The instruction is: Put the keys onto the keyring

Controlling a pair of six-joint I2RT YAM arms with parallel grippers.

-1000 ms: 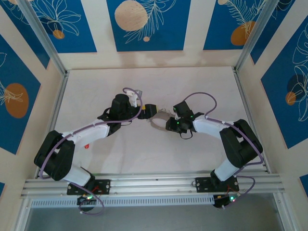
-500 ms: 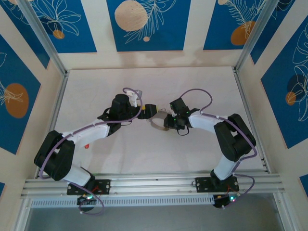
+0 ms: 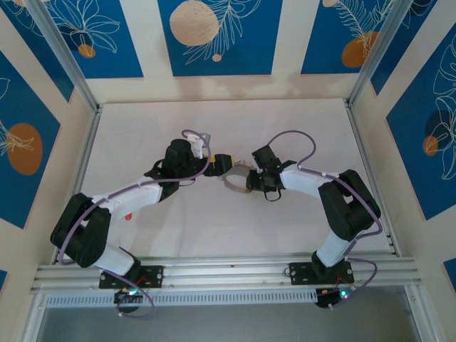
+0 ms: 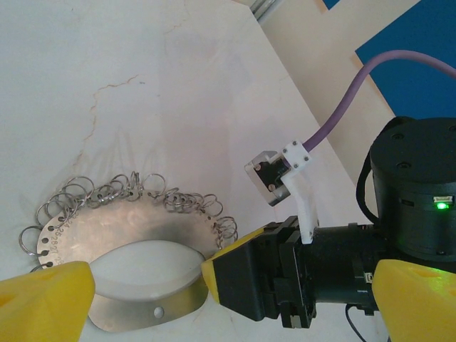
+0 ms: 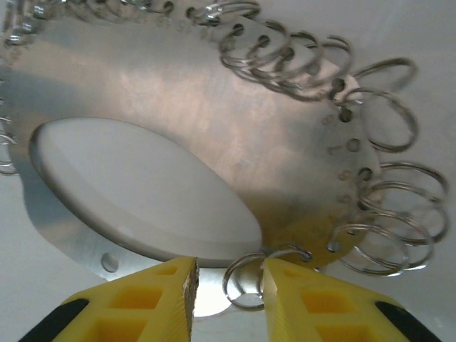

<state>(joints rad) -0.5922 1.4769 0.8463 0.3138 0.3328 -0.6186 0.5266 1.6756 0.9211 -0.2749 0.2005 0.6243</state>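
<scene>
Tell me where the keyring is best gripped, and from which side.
On the keyring, probably the plain narrow band by the oval cut-out, approached from the ring-free edge: the cut-out leaves room to pinch across it, while the curved edge is crowded with loose small rings.

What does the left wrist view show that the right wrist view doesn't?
Left wrist view: the right arm's black wrist, its purple cable, one of the right fingers at the edge of the keyring, the left fingers wide apart, and a blue wall panel.
Right wrist view: the plate's punched holes up close, and a small split ring in the narrow gap between the right fingers.
Both: the keyring with its oval cut-out and split rings along its rim, on the white table.
</scene>
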